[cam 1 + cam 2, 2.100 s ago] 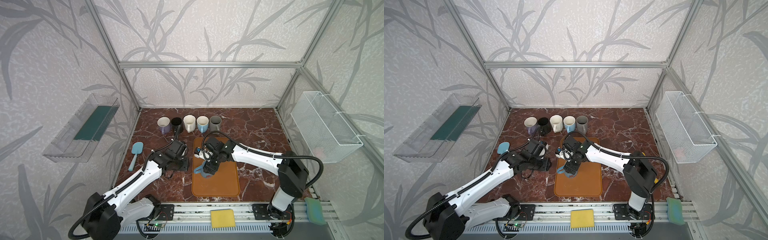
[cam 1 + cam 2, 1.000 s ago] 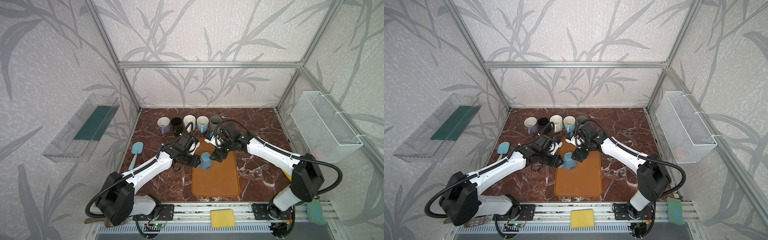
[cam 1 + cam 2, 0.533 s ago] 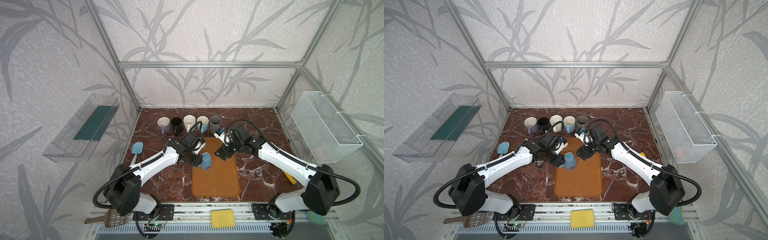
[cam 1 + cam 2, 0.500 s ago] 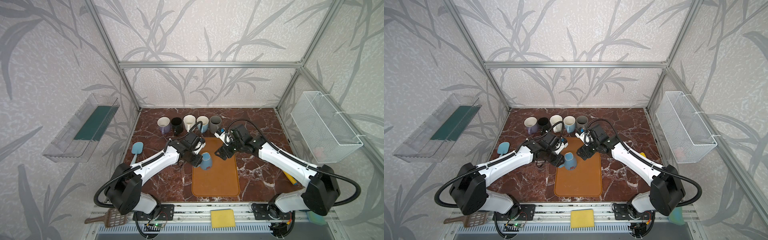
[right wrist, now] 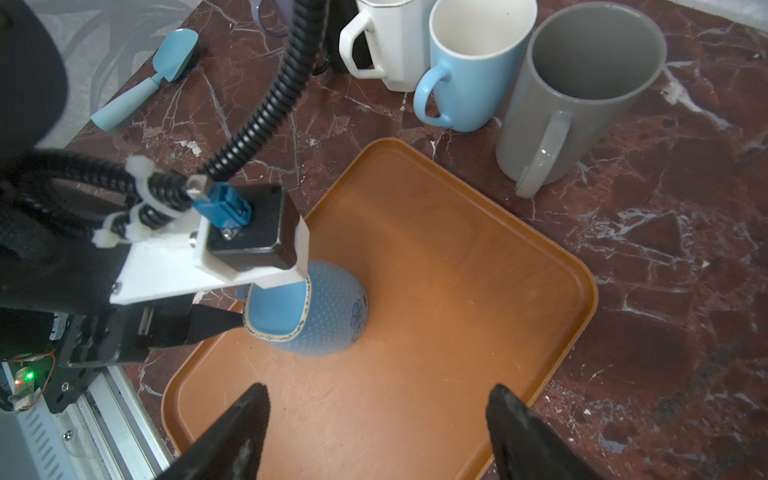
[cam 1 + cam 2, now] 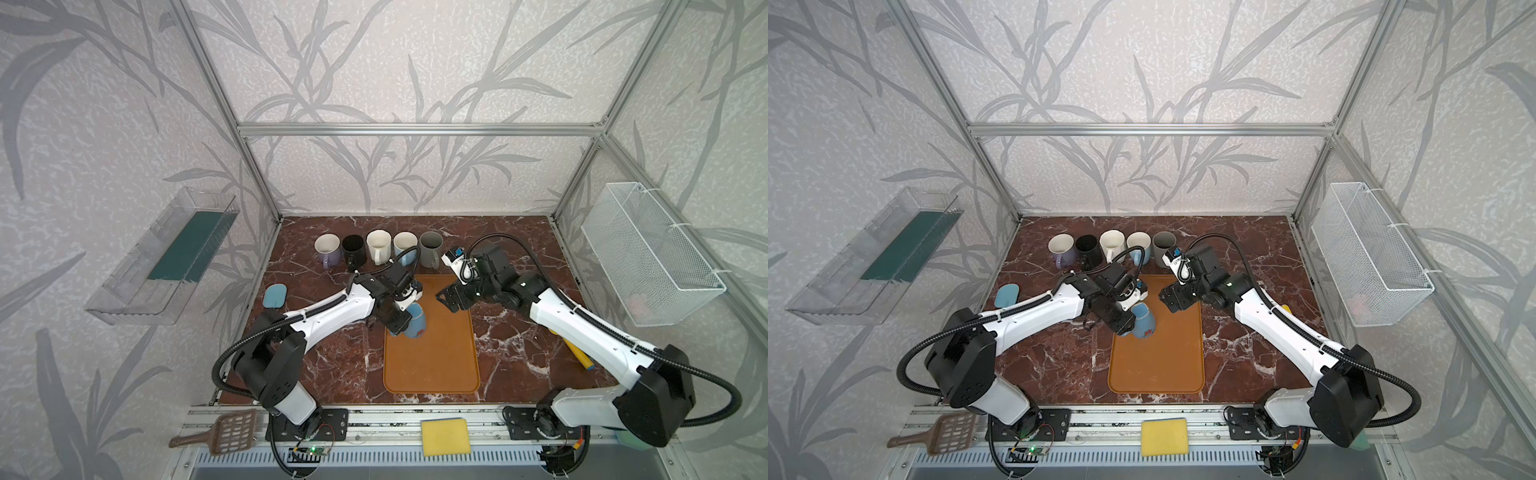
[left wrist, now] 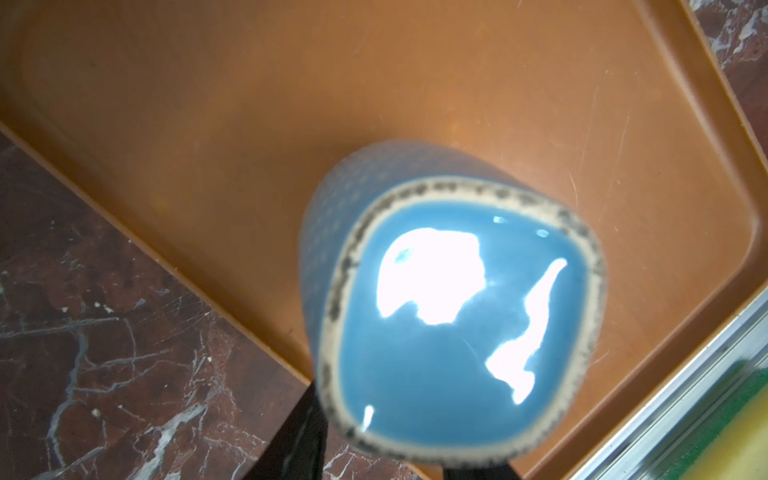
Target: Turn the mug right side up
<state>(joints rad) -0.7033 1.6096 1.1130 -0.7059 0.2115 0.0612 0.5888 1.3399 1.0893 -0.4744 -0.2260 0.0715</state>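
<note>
Blurred mug point(image 7: 453, 316) hides the left tool's point(image 6: 403, 324) fingers; grip unclear. At 4 o'clock, the right arm point(image 6: 582, 324) half-covers a yellow thing point(image 6: 578, 354).

Found the near half of the orange tray point(image 6: 432, 361) bare and open from above; met the left gripper point(image 6: 404, 324) and tilted blue mug point(image 6: 417, 328) crowding its far left corner; saw the row of mugs point(image 6: 379, 246) walling the far edge; noted a clear gap between the wide-spread right gripper point(image 6: 446, 301) and blue mug.
</note>
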